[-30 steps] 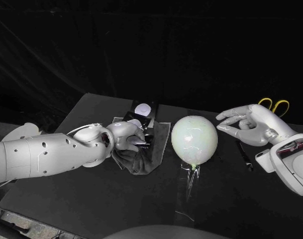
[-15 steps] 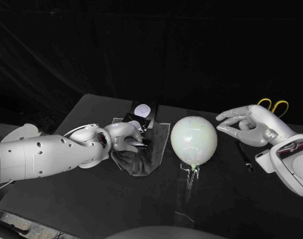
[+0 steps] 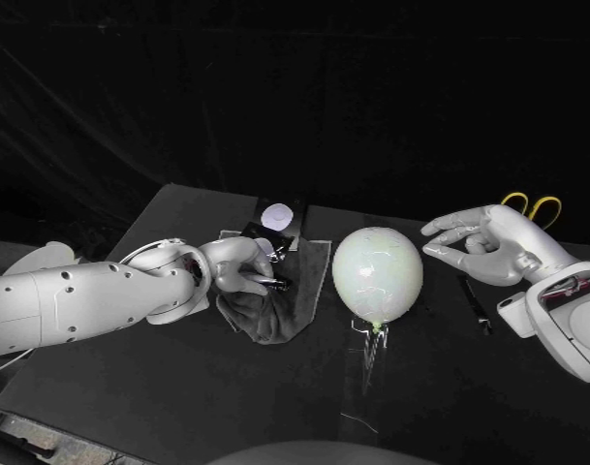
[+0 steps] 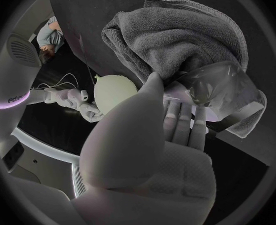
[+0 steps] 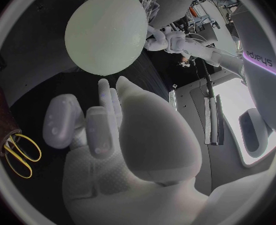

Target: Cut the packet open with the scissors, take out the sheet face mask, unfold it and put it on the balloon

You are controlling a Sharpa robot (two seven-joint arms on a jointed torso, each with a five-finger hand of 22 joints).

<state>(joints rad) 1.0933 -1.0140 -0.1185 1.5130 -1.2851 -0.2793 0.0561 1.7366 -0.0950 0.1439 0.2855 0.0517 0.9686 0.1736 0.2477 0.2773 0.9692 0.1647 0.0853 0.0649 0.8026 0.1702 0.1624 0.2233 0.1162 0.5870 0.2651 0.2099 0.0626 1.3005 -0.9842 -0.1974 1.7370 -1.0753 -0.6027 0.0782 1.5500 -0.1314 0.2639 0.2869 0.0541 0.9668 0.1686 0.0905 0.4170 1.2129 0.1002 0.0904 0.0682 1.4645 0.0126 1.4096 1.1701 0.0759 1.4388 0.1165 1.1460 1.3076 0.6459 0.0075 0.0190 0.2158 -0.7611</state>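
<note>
The dark packet (image 3: 278, 215) with a pale oval on it lies at the table's far side, partly on a grey folded towel (image 3: 264, 318). My left hand (image 3: 243, 263) is over the towel and pinches the packet's near end. In the left wrist view its fingers (image 4: 175, 122) close on the shiny packet (image 4: 225, 90) beside the towel (image 4: 175, 32). The pale balloon (image 3: 377, 271) lies in the middle of the table, to the right of the towel. My right hand (image 3: 484, 242) hovers right of the balloon with curled fingers and nothing in them. The yellow-handled scissors (image 3: 535, 205) lie behind it.
A thin dark stick (image 3: 480, 305) lies on the table just right of the balloon, under my right forearm. The balloon's thin string (image 3: 370, 358) trails toward the front edge. The right wrist view shows the balloon (image 5: 106, 30) and scissors (image 5: 19, 152).
My left hand has risen a little, still pinching the packet. The right hand and the balloon have stayed put.
</note>
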